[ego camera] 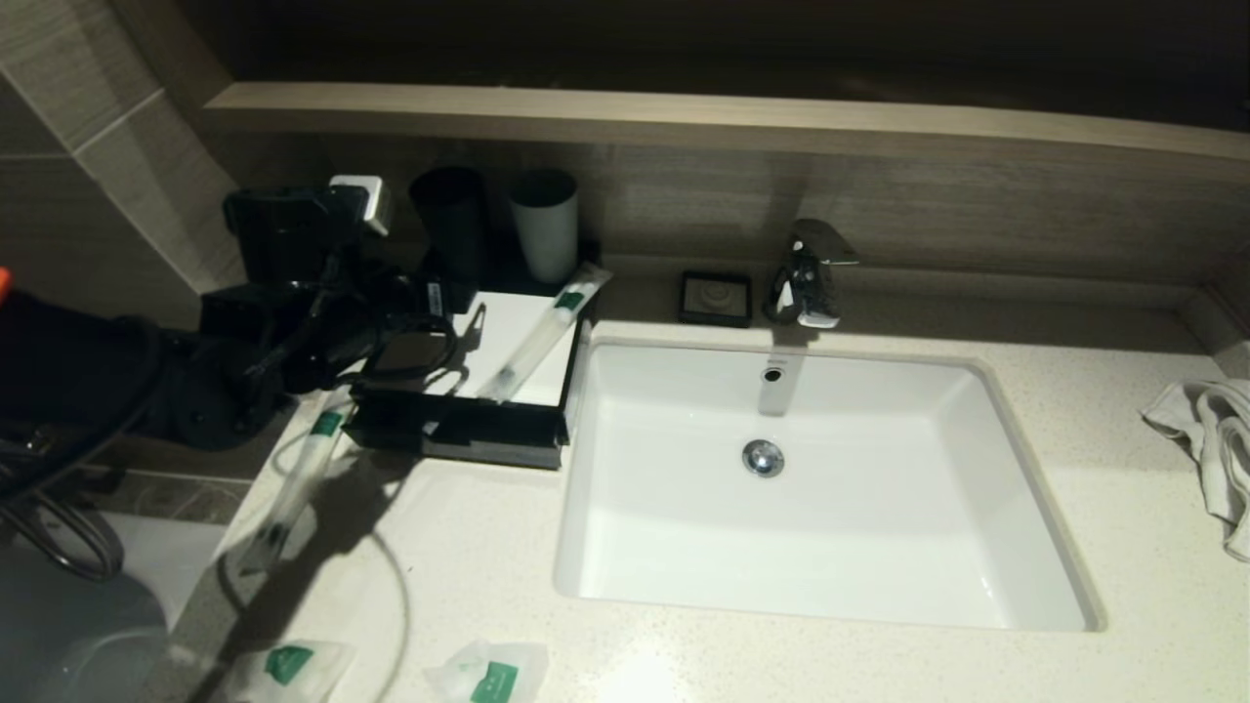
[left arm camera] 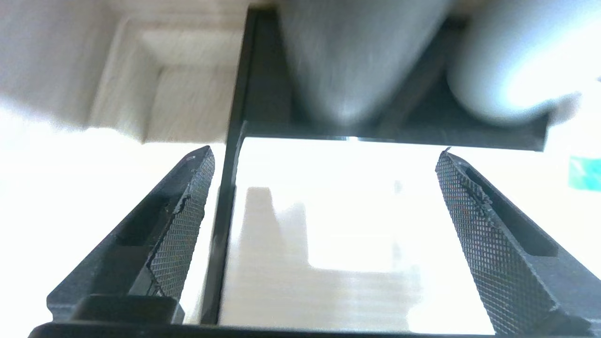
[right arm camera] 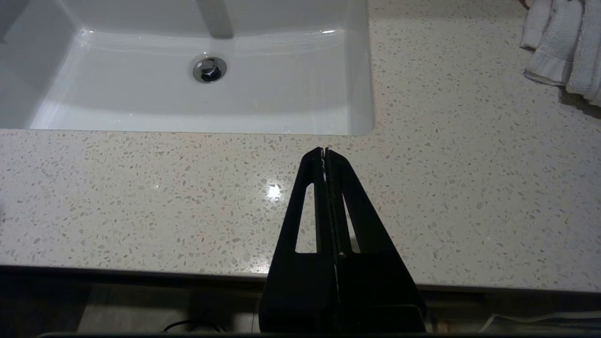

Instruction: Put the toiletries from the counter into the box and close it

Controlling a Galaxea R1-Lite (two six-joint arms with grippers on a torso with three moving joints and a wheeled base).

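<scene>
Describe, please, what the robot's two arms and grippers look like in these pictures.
The left arm is black and bulky, with an orange patch at its edge and loose black cables looping around it. The left gripper has two black tapered fingers faced with fine cross-hatched mesh pads. The right gripper is plain black, each finger a slim wedge with a long slot cut through.

Right gripper [right arm camera: 325,151]: fingers pressed together, held above the counter [right arm camera: 188,197] near the sink's front rim. Sink [right arm camera: 141,108]: white, rectangular, drain [right arm camera: 209,69] seen at its centre. White towel [right arm camera: 563,42]: crumpled, laid well apart from the sink.
</scene>
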